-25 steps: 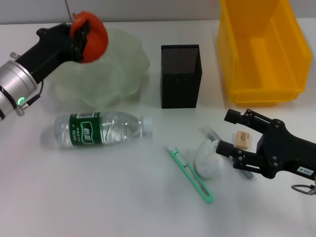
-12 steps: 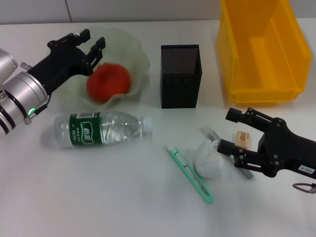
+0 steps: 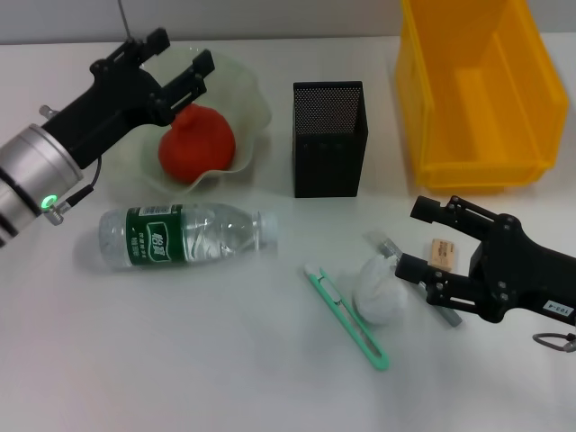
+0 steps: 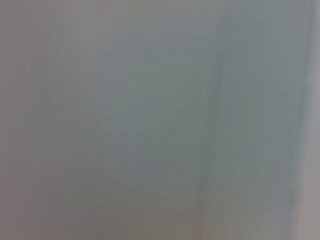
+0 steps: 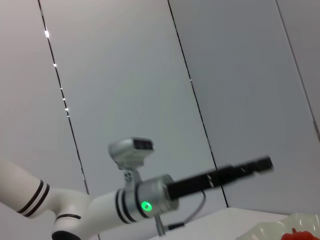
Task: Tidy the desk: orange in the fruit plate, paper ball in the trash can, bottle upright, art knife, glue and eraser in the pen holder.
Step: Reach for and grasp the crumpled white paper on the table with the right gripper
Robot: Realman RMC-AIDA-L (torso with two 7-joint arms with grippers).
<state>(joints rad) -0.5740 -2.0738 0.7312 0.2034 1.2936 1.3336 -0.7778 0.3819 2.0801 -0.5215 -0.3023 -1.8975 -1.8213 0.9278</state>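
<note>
The orange [image 3: 198, 144] lies in the pale green fruit plate [image 3: 254, 94] at the back left. My left gripper [image 3: 180, 61] is open and empty just above and behind the orange. The clear bottle [image 3: 184, 236] with a green label lies on its side in front of the plate. The white paper ball [image 3: 380, 293] sits next to the green art knife [image 3: 347, 317]. My right gripper [image 3: 416, 241] is open, raised near the paper ball. The tan eraser [image 3: 442, 253] lies below its fingers. A slim grey item [image 3: 382, 241] is partly hidden under that gripper.
A black mesh pen holder [image 3: 329, 139] stands upright at the back centre. A yellow bin [image 3: 481, 90] sits at the back right. The right wrist view shows my left arm [image 5: 150, 200] and a bit of the plate [image 5: 270, 230]. The left wrist view shows only blurred grey.
My left gripper opened and let the orange go. The orange dropped into the fruit plate and now rests there. The gripper then shifted slightly right. The right arm has not moved.
</note>
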